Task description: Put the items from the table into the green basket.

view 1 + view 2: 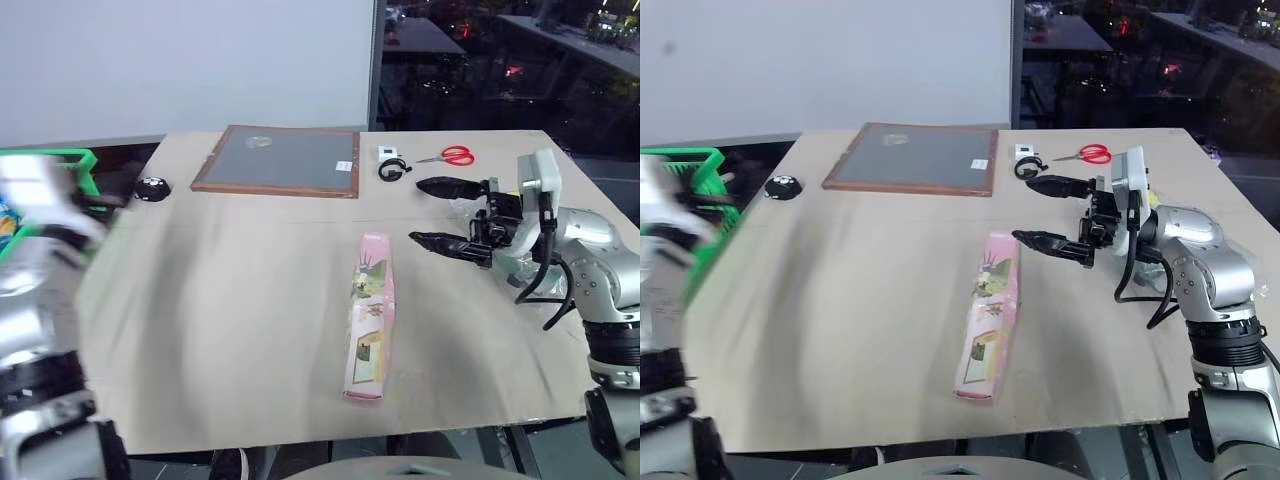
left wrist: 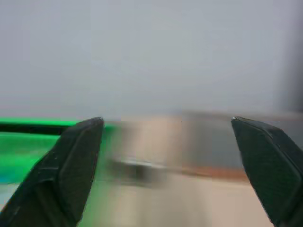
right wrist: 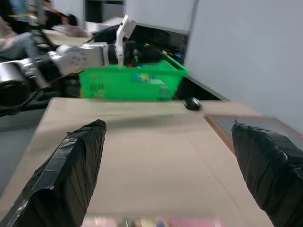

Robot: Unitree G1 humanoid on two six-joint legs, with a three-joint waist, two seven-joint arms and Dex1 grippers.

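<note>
The long flat pink box lies lengthwise on the table, right of its middle. My right gripper hovers just right of the box's far end, pointing left. It is open, with nothing between its black fingers. The green basket stands off the table's left edge. In the right wrist view, colourful goods show inside the green basket. My left arm is a blur near the basket. My left gripper is open and empty, facing the table's far side.
A wood-framed grey board lies at the back middle of the table. Red-handled scissors and a small white gadget sit at the back right. A small black object rests near the basket.
</note>
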